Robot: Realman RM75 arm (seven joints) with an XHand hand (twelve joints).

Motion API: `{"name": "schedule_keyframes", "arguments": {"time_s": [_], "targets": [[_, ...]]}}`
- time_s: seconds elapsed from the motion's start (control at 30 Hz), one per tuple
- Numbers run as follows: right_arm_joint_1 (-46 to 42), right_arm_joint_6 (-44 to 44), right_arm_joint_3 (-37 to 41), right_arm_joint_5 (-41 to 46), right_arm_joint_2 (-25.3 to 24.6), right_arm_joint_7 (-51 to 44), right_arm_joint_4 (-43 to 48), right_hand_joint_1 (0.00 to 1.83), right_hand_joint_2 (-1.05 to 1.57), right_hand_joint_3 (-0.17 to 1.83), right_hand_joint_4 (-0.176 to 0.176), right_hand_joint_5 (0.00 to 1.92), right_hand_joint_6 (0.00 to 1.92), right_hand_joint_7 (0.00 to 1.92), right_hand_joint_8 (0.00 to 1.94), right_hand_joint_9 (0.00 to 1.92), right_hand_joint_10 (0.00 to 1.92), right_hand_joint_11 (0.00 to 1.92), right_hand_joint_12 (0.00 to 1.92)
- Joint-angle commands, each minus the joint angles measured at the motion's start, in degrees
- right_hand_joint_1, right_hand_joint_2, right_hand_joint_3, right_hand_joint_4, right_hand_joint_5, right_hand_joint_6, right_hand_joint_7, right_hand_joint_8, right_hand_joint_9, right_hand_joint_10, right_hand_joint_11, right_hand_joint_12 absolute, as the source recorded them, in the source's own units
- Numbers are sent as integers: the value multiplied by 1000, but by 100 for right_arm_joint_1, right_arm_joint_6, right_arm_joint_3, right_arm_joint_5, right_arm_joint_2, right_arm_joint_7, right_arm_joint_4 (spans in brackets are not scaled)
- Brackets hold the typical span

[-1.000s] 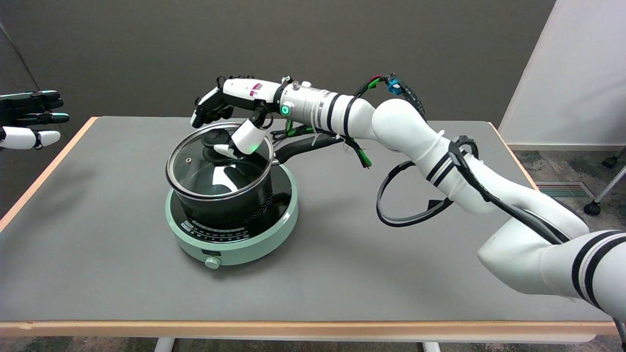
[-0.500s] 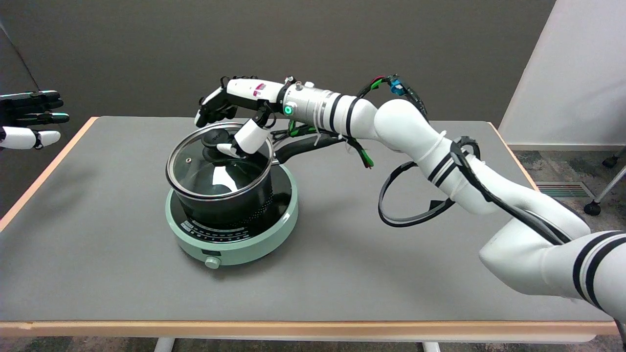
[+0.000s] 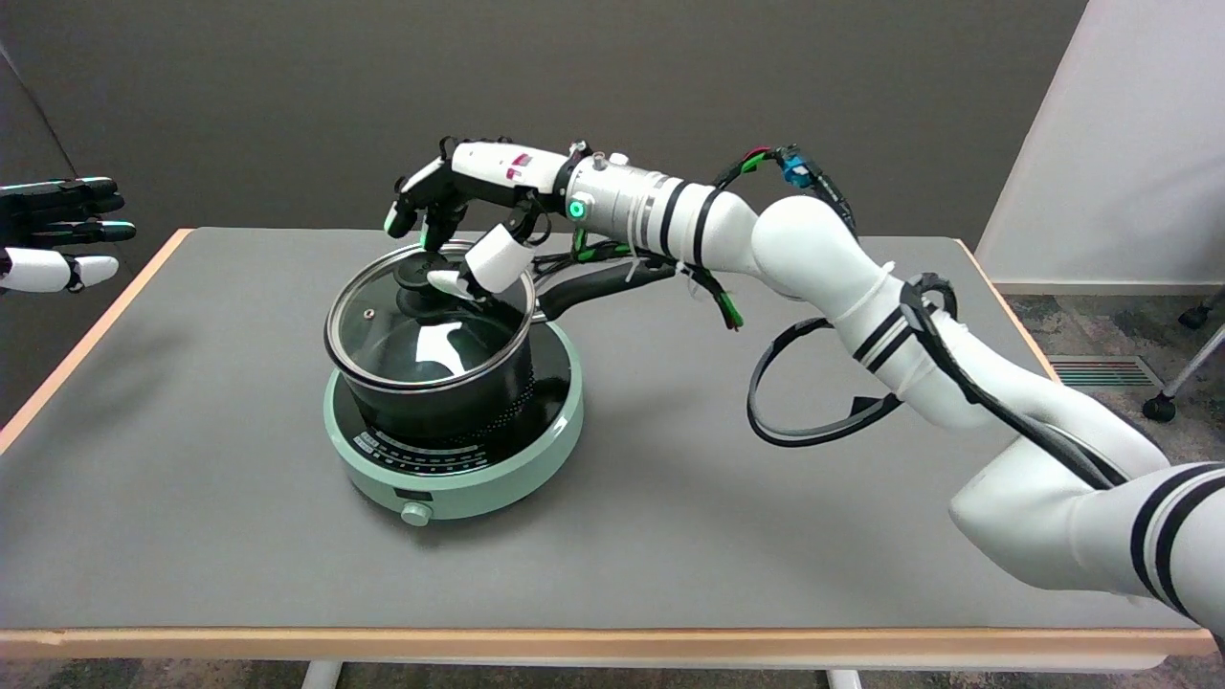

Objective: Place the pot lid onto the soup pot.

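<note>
The lid (image 3: 421, 321) already sat on the pot (image 3: 435, 392), mid-left. The right hand (image 3: 469, 220) hovered above, fingers apart, holding nothing.

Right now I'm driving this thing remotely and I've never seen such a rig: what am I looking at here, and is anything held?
This is one picture, taken from a camera above the table's near side, looking down and across it. The white jointed arm coming in from the lower right is the robot's right arm; it ends in a black-and-white right hand. On the grey table stands a mint-green hotplate carrying a black soup pot. The glass pot lid already sits on the pot. The hand hovers over the lid's black knob; its fingers are spread around the knob. Whether one touches it I cannot tell, but nothing looks gripped. The hand at the upper left is the idle left hand.
</note>
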Motion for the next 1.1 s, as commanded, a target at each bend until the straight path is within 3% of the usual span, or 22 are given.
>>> {"name": "schedule_keyframes", "arguments": {"time_s": [0.03, 0.53, 1.1], "targets": [[-225, 167, 305, 84, 158, 39, 704, 898, 629, 878, 28, 666, 369, 881, 388, 717, 587, 414, 981], [-172, 175, 222, 121, 68, 39, 222, 892, 626, 900, 18, 644, 346, 799, 299, 689, 585, 415, 1019], [-282, 175, 260, 118, 97, 31, 180, 871, 665, 840, 12, 638, 326, 853, 371, 718, 597, 433, 1069]]}}
